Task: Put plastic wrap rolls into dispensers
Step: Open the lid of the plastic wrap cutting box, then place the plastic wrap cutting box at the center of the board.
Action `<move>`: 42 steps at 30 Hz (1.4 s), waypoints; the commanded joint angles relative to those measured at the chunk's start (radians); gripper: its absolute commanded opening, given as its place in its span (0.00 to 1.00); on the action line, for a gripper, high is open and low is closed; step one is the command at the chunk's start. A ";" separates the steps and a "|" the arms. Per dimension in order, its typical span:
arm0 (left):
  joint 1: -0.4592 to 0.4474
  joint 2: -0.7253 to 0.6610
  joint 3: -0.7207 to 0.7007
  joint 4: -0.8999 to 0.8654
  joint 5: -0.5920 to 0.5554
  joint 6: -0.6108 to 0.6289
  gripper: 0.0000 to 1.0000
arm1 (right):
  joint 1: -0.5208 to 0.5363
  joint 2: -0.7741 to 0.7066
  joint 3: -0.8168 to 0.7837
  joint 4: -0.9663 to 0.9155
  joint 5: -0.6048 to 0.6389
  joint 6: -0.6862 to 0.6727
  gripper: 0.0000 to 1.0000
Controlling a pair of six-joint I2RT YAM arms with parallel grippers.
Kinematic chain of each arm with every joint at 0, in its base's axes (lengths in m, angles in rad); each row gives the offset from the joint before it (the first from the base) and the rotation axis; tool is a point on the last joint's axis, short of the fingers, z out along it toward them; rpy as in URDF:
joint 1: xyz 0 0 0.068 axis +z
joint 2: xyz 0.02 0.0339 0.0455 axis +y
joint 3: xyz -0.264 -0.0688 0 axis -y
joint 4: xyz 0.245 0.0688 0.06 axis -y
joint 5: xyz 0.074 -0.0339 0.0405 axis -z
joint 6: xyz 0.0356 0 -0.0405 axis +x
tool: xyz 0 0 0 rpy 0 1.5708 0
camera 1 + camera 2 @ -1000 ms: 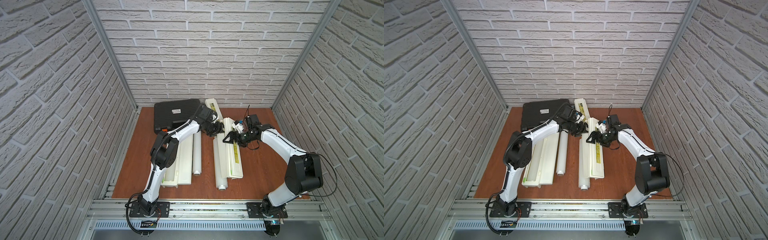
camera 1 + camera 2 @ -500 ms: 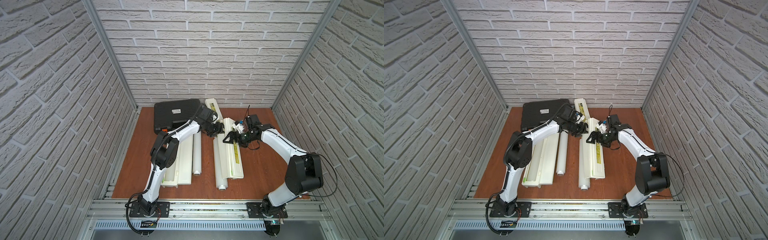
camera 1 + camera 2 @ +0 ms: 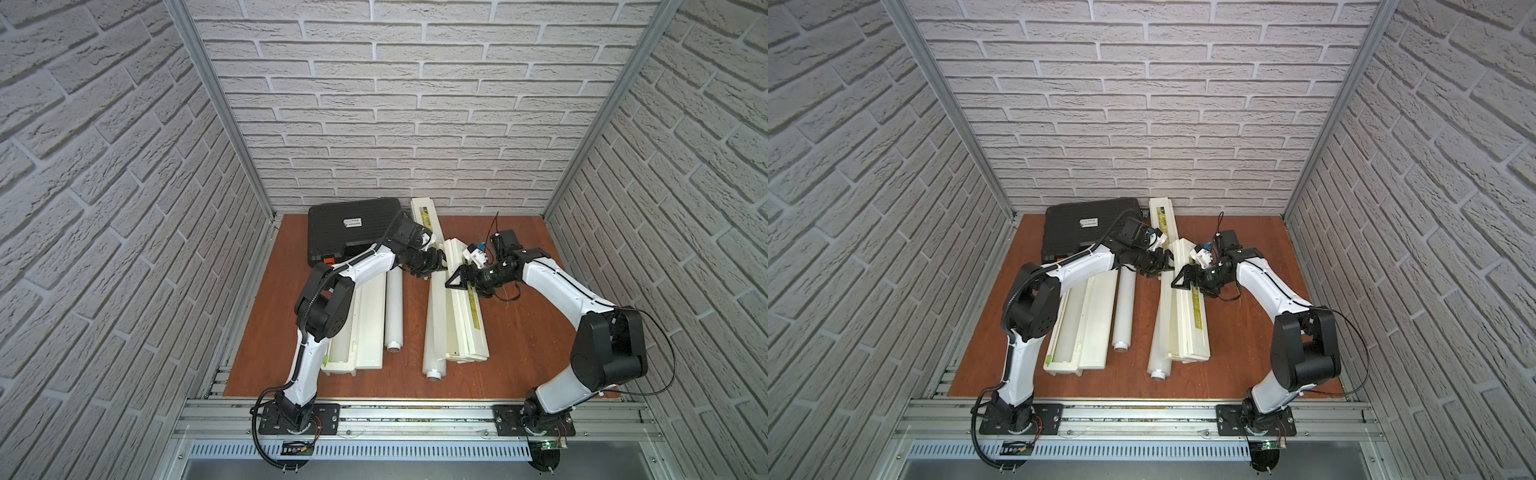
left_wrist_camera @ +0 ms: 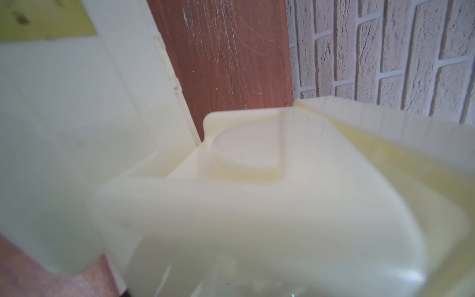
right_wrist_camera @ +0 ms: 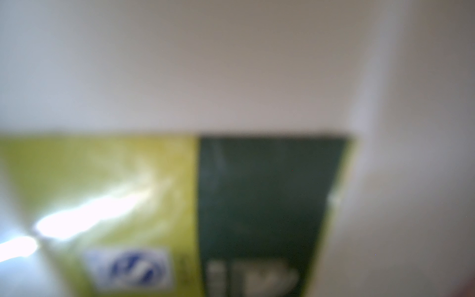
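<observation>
While only the left arm had visibly shifted in the last second, both top views showed the left end effector (image 3: 435,268) at the far end of the roll (image 3: 433,328) beside the dispenser (image 3: 477,338) and right end effector at the dispenser's lid; their grip states were indeterminable. Left wrist: blurred dispenser end. Right wrist: its label (image 5: 102,192). Roll judged unseated.

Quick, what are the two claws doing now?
Left gripper: by the far end of the box beneath the right gripper, grip cannot be told.
Right gripper: open or closed cannot be told.

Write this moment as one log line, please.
left gripper: at middle dispenser far end | right gripper: at its lid | left dispenser: roll inside
</observation>
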 commanded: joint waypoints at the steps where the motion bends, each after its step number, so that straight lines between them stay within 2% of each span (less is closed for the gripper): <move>1: 0.003 0.096 -0.114 -0.226 -0.195 0.199 0.35 | -0.008 0.002 0.019 -0.010 -0.170 -0.012 0.70; 6: 0.007 0.069 -0.158 -0.198 -0.186 0.180 0.35 | -0.022 0.033 0.049 -0.092 -0.081 -0.042 0.70; 13: -0.012 0.061 -0.082 -0.222 -0.175 0.178 0.36 | -0.022 0.018 0.012 -0.033 0.005 0.028 0.70; 24: -0.028 0.069 -0.026 -0.248 -0.170 0.181 0.38 | -0.023 0.011 0.008 -0.047 0.129 0.030 0.71; 36: -0.031 0.076 -0.016 -0.299 -0.250 0.182 0.47 | -0.056 0.003 0.124 -0.174 0.533 0.087 0.74; 42: -0.028 0.067 -0.049 -0.276 -0.247 0.166 0.47 | -0.155 -0.023 0.089 -0.224 0.709 0.089 0.78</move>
